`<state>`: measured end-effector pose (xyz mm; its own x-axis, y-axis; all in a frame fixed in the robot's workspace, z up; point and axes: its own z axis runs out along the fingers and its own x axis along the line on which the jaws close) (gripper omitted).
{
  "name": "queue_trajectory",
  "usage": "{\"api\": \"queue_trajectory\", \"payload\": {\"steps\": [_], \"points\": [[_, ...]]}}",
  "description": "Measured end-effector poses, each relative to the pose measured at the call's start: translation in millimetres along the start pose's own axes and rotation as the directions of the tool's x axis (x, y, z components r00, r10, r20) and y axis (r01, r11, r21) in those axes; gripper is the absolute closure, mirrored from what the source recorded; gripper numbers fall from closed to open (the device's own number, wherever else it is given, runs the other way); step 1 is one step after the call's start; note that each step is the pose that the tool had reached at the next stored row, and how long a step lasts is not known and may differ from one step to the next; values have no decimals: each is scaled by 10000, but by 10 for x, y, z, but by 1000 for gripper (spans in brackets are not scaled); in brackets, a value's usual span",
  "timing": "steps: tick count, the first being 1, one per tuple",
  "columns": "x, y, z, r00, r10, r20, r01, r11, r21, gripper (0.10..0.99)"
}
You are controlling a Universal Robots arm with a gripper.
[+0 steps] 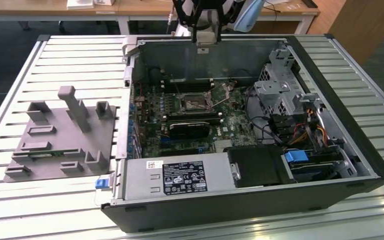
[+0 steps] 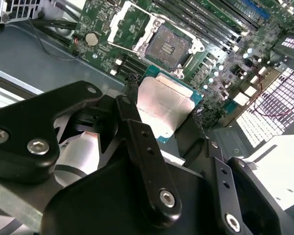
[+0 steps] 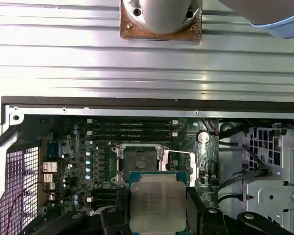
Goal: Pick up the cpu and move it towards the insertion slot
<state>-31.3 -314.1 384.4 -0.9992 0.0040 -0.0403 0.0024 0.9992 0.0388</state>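
Jaws pinching the cpu [image 3: 157,199] by its edges, held high above the board, still well away from the insertion slot [image 3: 139,160]; any tilt or slip risks a misaligned landing.

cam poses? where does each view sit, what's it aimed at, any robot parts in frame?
Exterior view: off the arm, looking down into the open case, the insertion slot mid-board; arm at the far edge.
First wrist view: on the arm, above the case; tool holds the cpu well away from the slot.
Second wrist view: behind the tool, oblique; cpu well away from the slot.
Shared: the slot in all three views; the cpu in both wrist views.
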Motion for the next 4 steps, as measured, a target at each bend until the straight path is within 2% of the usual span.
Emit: {"api": "queue_trajectory", "payload": {"steps": [4], "points": [[0, 7, 5, 10000, 1, -1, -1, 10000, 1, 545]]}}
